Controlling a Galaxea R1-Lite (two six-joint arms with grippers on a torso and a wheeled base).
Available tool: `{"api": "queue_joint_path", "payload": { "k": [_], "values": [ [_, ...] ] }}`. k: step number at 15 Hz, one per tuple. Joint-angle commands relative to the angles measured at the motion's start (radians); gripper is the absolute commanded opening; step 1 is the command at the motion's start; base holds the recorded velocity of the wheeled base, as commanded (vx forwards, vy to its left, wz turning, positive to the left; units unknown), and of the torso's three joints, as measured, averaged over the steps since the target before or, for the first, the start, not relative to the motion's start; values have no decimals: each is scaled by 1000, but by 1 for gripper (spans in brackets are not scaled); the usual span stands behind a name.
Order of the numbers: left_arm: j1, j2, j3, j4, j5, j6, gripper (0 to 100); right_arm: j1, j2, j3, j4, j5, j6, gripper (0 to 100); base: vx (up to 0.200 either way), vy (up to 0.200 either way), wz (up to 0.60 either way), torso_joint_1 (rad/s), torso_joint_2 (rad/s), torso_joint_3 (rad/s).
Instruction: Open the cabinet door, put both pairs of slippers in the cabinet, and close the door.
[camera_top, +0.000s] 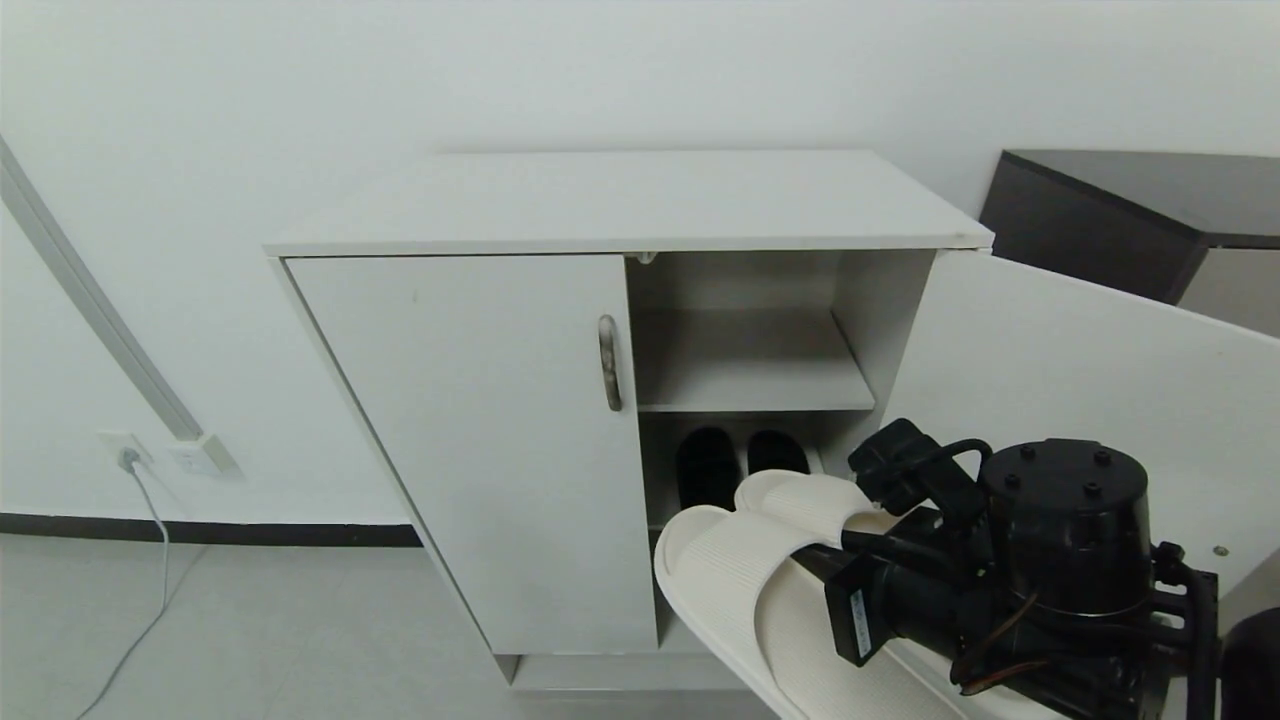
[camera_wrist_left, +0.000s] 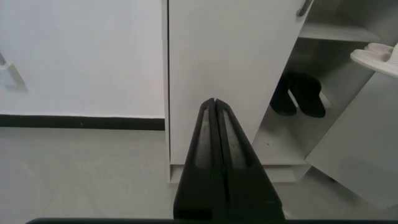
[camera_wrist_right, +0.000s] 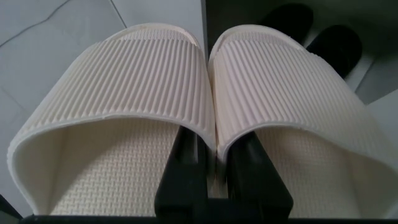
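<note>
In the head view I see the white cabinet (camera_top: 600, 200) with its left door (camera_top: 470, 430) shut and its right door (camera_top: 1080, 370) swung wide open. The black slippers (camera_top: 706, 465) sit side by side inside the cabinet, on the level under its shelf (camera_top: 750, 360). The cream slippers (camera_top: 740, 570) hang in the air just in front of the cabinet's open half, toes toward it.

In the left wrist view, my left gripper (camera_wrist_left: 214, 109) has its fingers pressed together on nothing, low down and facing the cabinet's shut door.

In the right wrist view, my right gripper (camera_wrist_right: 214, 168) pinches the inner walls of both cream slippers together, one finger inside each slipper, with the black pair in the cabinet beyond.
</note>
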Motion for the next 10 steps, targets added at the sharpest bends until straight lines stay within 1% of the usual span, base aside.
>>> {"api": "queue_joint_path", "payload": {
  "k": [1, 5, 8, 10],
  "values": [
    [1, 1, 0, 0, 0, 0, 0, 0, 6, 1, -1, 1, 0, 0, 0, 0, 0, -110, 461, 349],
    [1, 1, 0, 0, 1, -3, 0, 0, 9, 11, -19, 1, -2, 0, 0, 0, 0, -84, 453, 360],
    [-1, 0, 0, 0, 1, -3, 0, 2, 39, 21, -47, -1, -2, 0, 0, 0, 0, -33, 434, 403],
    [1, 1, 0, 0, 1, -5, 0, 0, 69, 18, -88, -1, 3, 0, 0, 0, 0, -5, 246, 237]
  ]
}}
